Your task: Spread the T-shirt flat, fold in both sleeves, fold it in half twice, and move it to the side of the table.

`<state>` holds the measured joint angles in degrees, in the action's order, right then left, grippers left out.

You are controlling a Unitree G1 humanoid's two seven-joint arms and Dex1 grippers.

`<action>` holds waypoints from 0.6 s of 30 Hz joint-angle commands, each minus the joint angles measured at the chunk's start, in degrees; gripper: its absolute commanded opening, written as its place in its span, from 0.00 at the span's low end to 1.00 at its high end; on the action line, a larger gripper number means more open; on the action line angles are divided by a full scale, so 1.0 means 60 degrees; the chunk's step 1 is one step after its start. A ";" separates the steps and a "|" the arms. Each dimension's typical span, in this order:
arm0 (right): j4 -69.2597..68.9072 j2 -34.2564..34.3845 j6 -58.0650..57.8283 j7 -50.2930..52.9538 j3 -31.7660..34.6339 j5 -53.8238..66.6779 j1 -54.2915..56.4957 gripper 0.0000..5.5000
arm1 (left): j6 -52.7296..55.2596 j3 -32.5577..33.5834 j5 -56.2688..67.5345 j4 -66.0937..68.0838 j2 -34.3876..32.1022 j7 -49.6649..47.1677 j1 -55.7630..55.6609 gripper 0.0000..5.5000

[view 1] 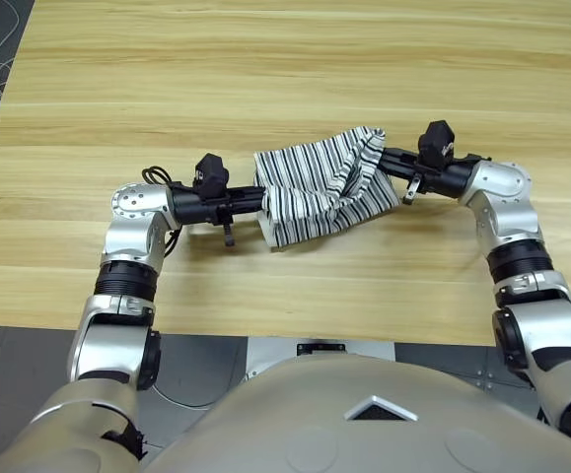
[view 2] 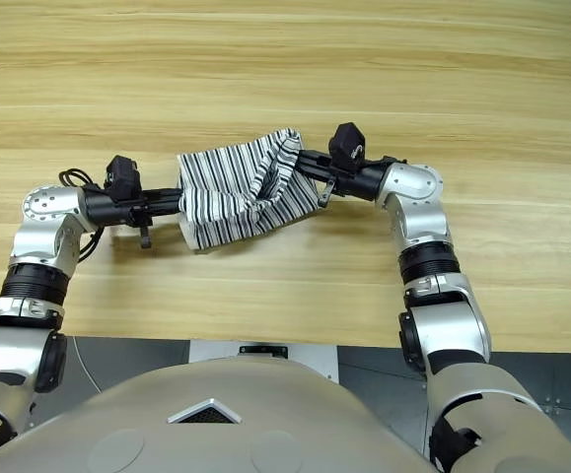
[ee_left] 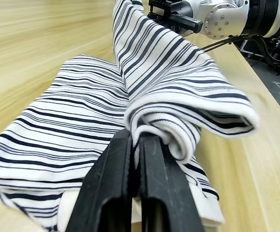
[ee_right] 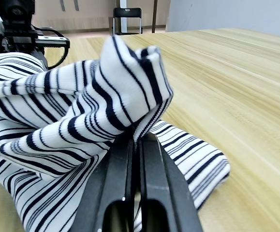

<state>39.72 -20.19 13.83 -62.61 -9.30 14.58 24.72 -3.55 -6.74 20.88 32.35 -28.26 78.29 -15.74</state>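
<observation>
With the left gripper [view 1: 258,201], pinching a rolled fold at the left edge of the striped T-shirt [view 1: 315,192], jaws pressed tight on cloth; with the right gripper [view 1: 386,158], clamping a bunched corner at the far right, raised above the rest of the cloth; bundled loosely between both, sagging in the middle, lower part resting on the wooden table [view 1: 265,79], in its near half.

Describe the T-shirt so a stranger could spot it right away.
On the wooden table, near its front edge, a bunched T-shirt is held by the left gripper and right gripper. Its black-and-white stripes stand out from the plain wood.
</observation>
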 commanded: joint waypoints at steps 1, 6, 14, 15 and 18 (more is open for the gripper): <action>0.0569 0.0058 0.0368 0.0308 0.0025 -0.0606 0.0276 0.02 | -0.0139 0.0172 -0.0404 0.0719 0.0072 -0.0358 -0.0364 0.02; 0.1212 0.0149 0.0382 0.0701 -0.0173 -0.1354 0.0369 0.02 | 0.0137 0.0216 -0.1017 0.1773 0.0281 -0.1406 -0.0750 0.02; 0.2187 0.0840 -0.0462 0.1959 -0.0301 -0.2200 0.0831 0.02 | 0.1025 0.0119 -0.1729 0.3384 0.0618 -0.2621 -0.1319 0.02; 0.2317 0.0939 -0.0631 0.2159 -0.0287 -0.2258 0.0917 0.02 | 0.1114 0.0115 -0.1723 0.3488 0.0648 -0.2614 -0.1356 0.02; 0.2923 0.1202 -0.1269 0.2896 -0.0158 -0.2370 0.1273 0.02 | 0.1561 0.0151 -0.1755 0.3966 0.0767 -0.2739 -0.1591 0.02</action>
<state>54.59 -13.74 9.26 -47.42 -10.15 2.34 32.18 2.45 -4.84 13.60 52.95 -24.27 64.59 -26.26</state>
